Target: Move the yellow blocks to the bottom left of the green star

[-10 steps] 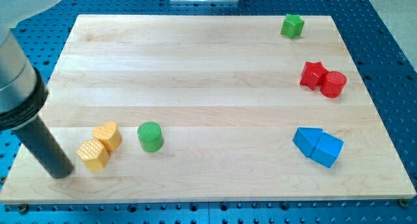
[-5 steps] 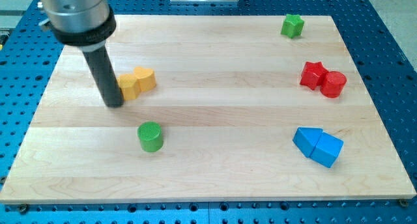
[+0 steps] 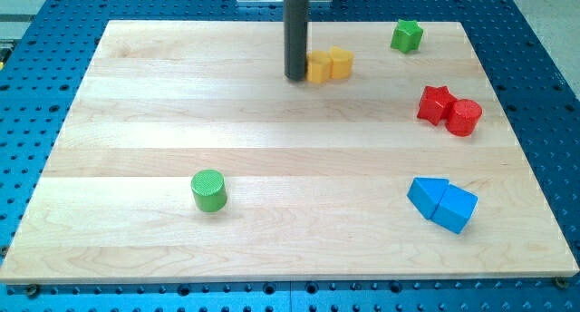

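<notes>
Two yellow blocks (image 3: 329, 64) sit touching side by side near the view's top centre; their shapes are hard to make out. My tip (image 3: 296, 77) rests against the left side of the left yellow block. The green star (image 3: 407, 34) lies at the view's top right, to the right of and slightly above the yellow blocks, with a gap between them.
A green cylinder (image 3: 208, 190) stands at the lower left. A red star (image 3: 436, 103) and a red cylinder (image 3: 464, 117) touch at the right. Two blue blocks (image 3: 441, 203) touch at the lower right. The wooden board (image 3: 145, 103) lies on a blue perforated table.
My tip has pushed the two yellow blocks from the board's lower left up and to the right, to the top centre. The other blocks have not moved.
</notes>
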